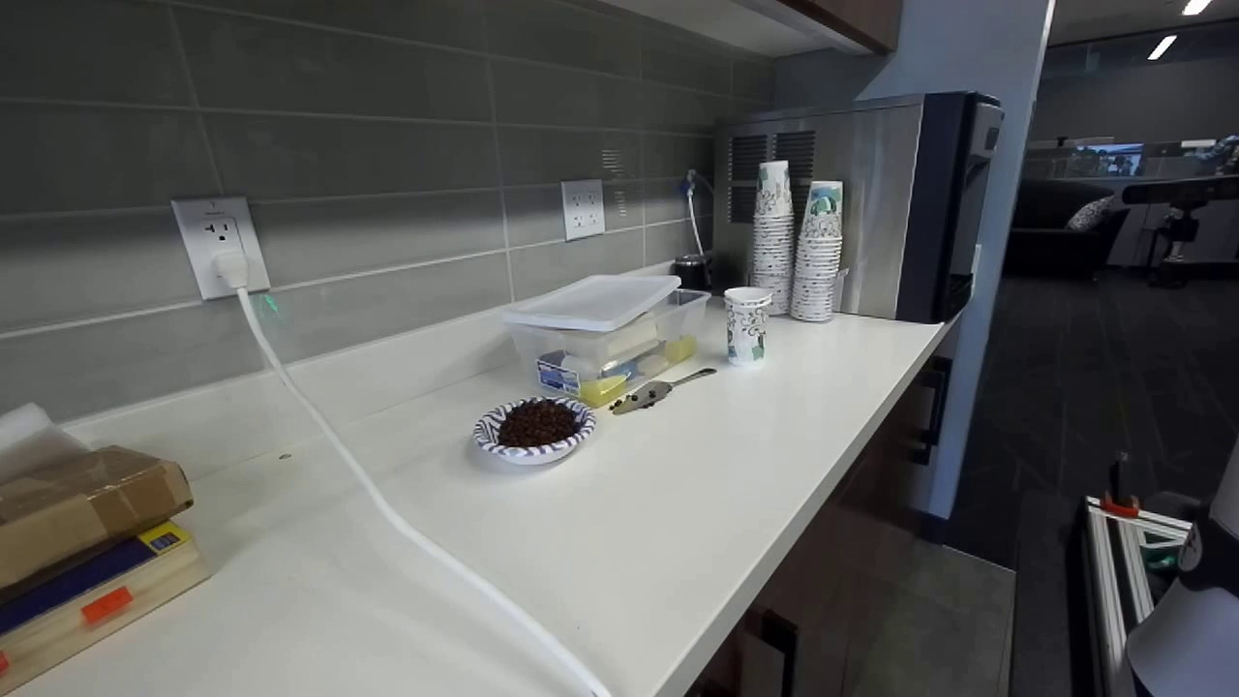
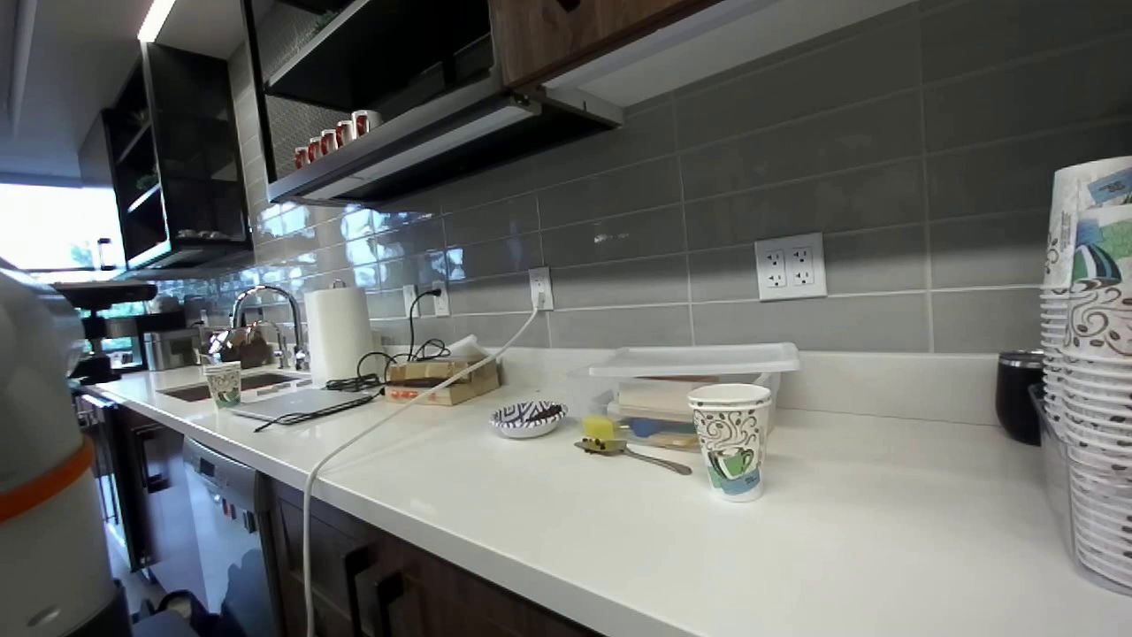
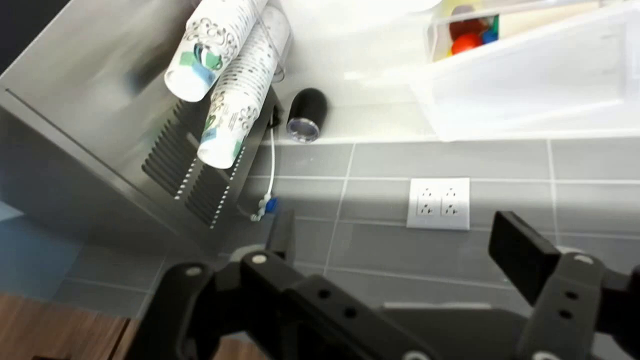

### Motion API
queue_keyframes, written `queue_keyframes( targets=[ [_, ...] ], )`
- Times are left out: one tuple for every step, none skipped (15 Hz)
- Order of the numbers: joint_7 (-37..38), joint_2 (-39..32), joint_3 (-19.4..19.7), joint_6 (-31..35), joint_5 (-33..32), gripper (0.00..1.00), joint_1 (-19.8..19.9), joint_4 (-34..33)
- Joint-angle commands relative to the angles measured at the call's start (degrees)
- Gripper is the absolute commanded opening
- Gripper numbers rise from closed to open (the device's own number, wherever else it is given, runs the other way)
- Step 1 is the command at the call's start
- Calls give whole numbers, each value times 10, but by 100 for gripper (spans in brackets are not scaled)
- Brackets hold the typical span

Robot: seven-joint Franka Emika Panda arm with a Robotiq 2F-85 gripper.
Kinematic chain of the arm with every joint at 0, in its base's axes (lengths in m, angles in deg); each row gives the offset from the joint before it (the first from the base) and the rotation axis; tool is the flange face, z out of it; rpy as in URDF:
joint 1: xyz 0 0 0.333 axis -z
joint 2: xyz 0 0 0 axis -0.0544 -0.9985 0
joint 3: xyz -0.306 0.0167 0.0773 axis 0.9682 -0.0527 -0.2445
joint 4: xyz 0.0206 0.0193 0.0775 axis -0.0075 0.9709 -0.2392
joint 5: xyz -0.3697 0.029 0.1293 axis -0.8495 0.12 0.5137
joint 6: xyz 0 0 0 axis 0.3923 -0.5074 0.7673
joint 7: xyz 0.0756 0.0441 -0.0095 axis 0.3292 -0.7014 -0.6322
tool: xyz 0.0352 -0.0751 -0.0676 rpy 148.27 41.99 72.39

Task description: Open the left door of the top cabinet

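Observation:
The top cabinet shows as a brown wood sliver at the top edge in both exterior views [image 1: 861,17] [image 2: 592,34]. Its pale underside is visible, and most of its front is out of view. In the wrist view, which stands upside down, its brown wood front [image 3: 60,325] is at the lower left, with a thin dark seam and a small dark piece at the bottom edge. My gripper [image 3: 402,245] is open and empty, fingers wide apart, in front of the tiled wall. It appears apart from the wood. Neither exterior view shows the gripper.
Two tall paper cup stacks [image 1: 813,257] stand by the steel machine [image 1: 871,208]. On the counter [image 2: 548,495] are a lidded clear bin [image 1: 610,339], a bowl of beans [image 1: 535,429] and paper cups [image 2: 730,442]. A white cable [image 1: 407,528] crosses it. An open black shelf [image 2: 398,133] adjoins the cabinet.

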Motion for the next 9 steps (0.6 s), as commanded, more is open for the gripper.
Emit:
queue_keyframes(
  targets=[
    [-31,30,-2,-58,30,100,-18,30],
    [-31,34,-4,-70,34,100,-21,37],
    [-33,37,-5,-81,36,100,-25,44],
    [-36,41,-7,-91,37,100,-28,51],
    [-39,43,-9,-99,37,100,-31,56],
    [-43,50,-9,-106,36,100,-33,64],
    [-44,53,-10,-113,36,100,-35,70],
    [-45,57,-11,-119,35,100,-37,76],
    [-45,61,-12,-123,35,100,-39,83]
  ],
)
